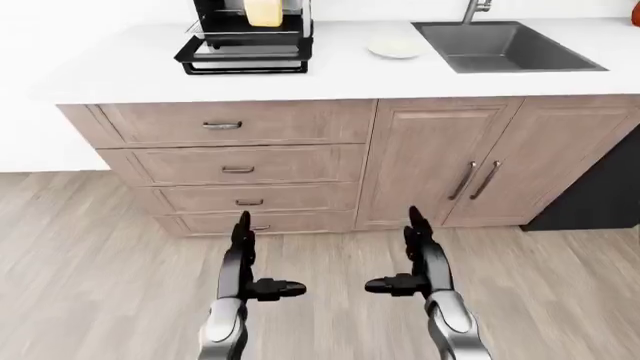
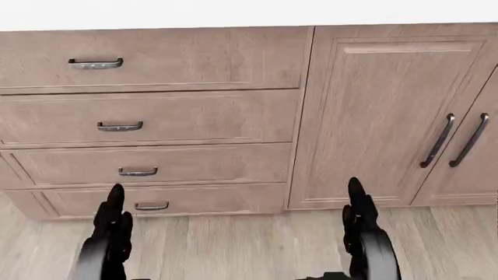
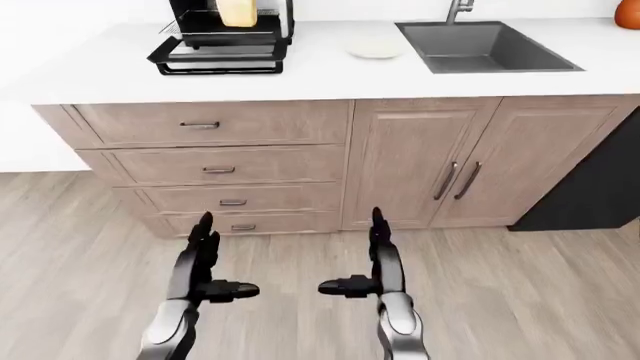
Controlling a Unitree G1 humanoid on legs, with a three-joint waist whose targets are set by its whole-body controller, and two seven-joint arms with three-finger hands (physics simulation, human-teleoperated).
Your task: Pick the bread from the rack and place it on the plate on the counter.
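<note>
The pale yellow bread slice [image 1: 264,12] is standing upright in the black wire rack [image 1: 245,54] on the white counter [image 1: 330,71], w/ the round white plate [image 1: 395,48] sitting just right of the rack. Left hand [image 1: 243,259] & right hand [image 1: 420,259] are empty, fingers together and pointing up, well below the rack. Bread is prob. light, soft, crushable, so I'm judging a gentle pinch across its flat faces near the top edge works best.

Both arms reach in low from the bottom of the left-eye view, parallel, well apart. Left hand [image 1: 243,259] and right hand [image 1: 420,255] empty, fingers extended upward, thumbs pointing inward toward each other.
</note>
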